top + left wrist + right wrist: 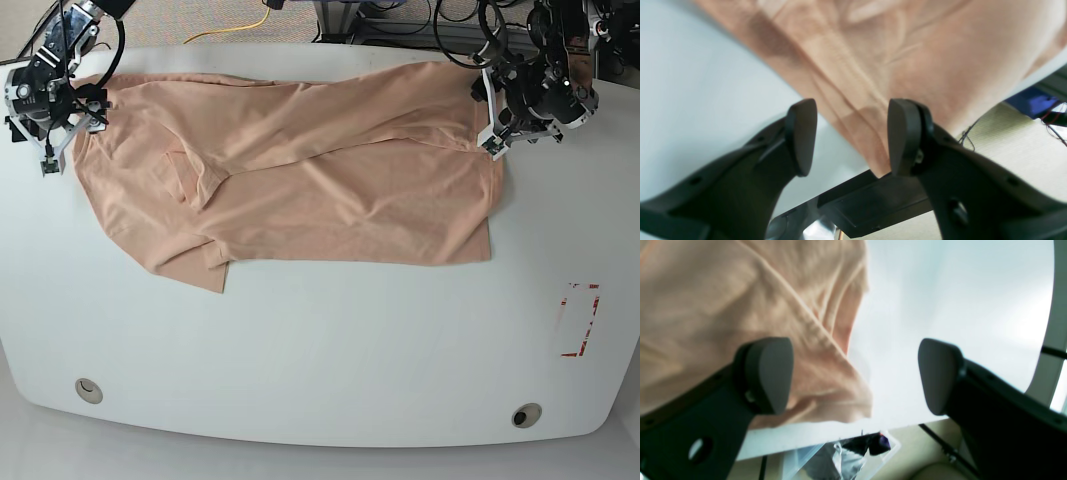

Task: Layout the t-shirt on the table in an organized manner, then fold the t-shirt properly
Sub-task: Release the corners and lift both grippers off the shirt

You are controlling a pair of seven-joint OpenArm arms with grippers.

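Layout step in hand, by my reading; no fold begun. T-shirt lies spread across far half of table, wrinkled, one sleeve doubled under at near-left. Left gripper w/ jaws apart, straddling a cloth corner at the table's far edge, nothing pinched. Right gripper also released, one finger over fabric, other over bare top. Next move calls for: close on both far corners, pull taut, flatten sleeve before folding.
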